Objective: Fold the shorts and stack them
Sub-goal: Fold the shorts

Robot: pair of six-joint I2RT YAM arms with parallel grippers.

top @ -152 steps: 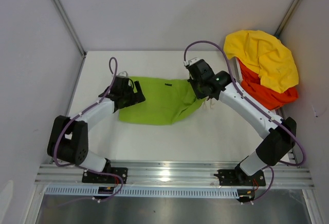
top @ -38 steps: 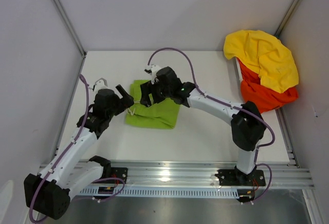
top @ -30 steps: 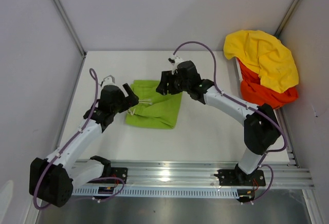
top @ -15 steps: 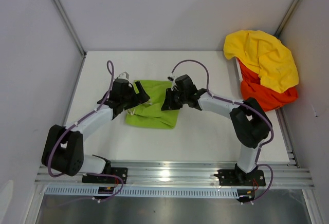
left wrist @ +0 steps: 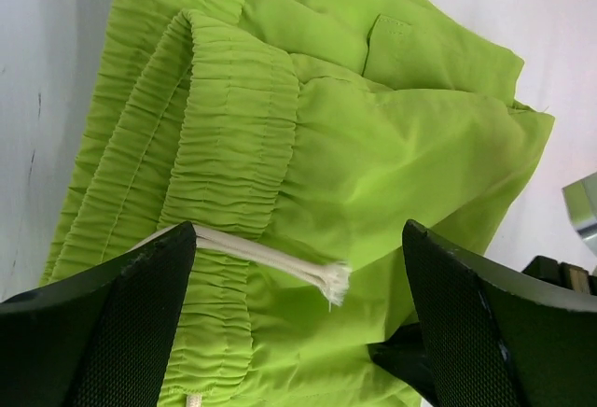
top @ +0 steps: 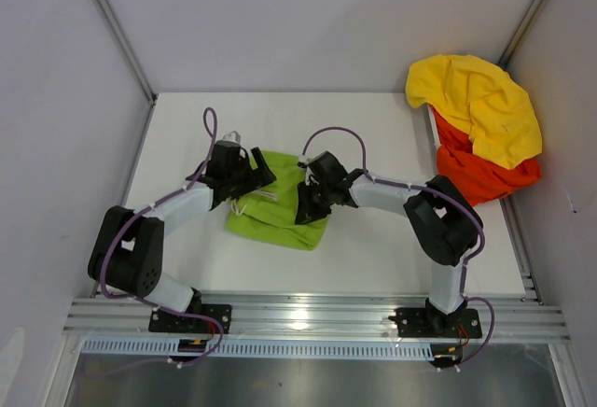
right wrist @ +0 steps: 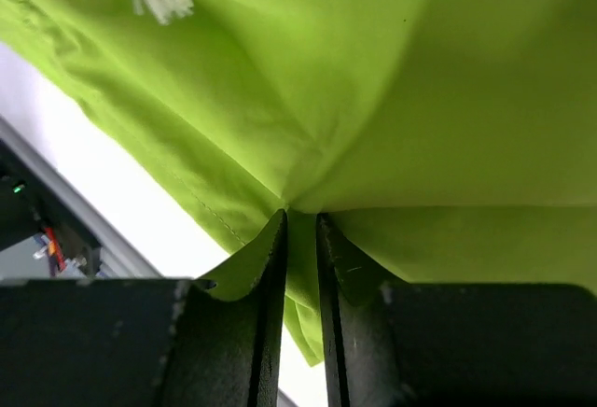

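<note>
The lime-green shorts (top: 276, 213) lie folded on the white table between my arms. In the left wrist view their gathered waistband (left wrist: 224, 136) and a frayed white drawstring end (left wrist: 326, 278) show. My left gripper (top: 259, 177) is open, its fingers (left wrist: 140, 323) spread over the waistband at the fold's left top. My right gripper (top: 305, 209) is shut on a pinch of the green cloth (right wrist: 300, 267) at the fold's right edge. The orange-red shorts (top: 476, 169) lie at the far right under a yellow cloth (top: 480, 99).
The pile of yellow and orange-red cloth rests against the right wall. White walls close in the table (top: 392, 230) on three sides. An aluminium rail (top: 308, 314) runs along the near edge.
The green shorts went from spread out to folded in half. My right gripper came down onto the fold's right edge and closed on the cloth. My left gripper moved in over the waistband.
</note>
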